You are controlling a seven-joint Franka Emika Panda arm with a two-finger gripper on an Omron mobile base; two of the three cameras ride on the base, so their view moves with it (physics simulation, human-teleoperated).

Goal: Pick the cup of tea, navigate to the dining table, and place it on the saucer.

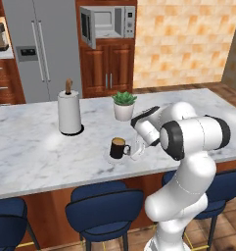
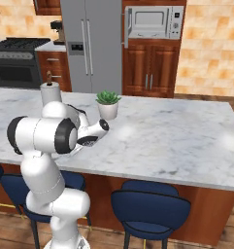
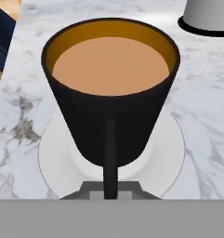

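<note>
While the gripper (image 3: 110, 189) pinches its thin handle, the glossy black cup of tea (image 3: 111, 93) sits centred on the flat round saucer (image 3: 167, 153) atop the veined marble dining table (image 1: 36, 152); beyond stand a paper-towel roll (image 1: 69, 112) and potted succulent (image 1: 124, 105).

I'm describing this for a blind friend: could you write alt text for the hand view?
A black cup of tea, full of tan liquid, stands on a pale round saucer on the marble dining table. The gripper is shut on the cup's thin handle, which points at the camera.
</note>
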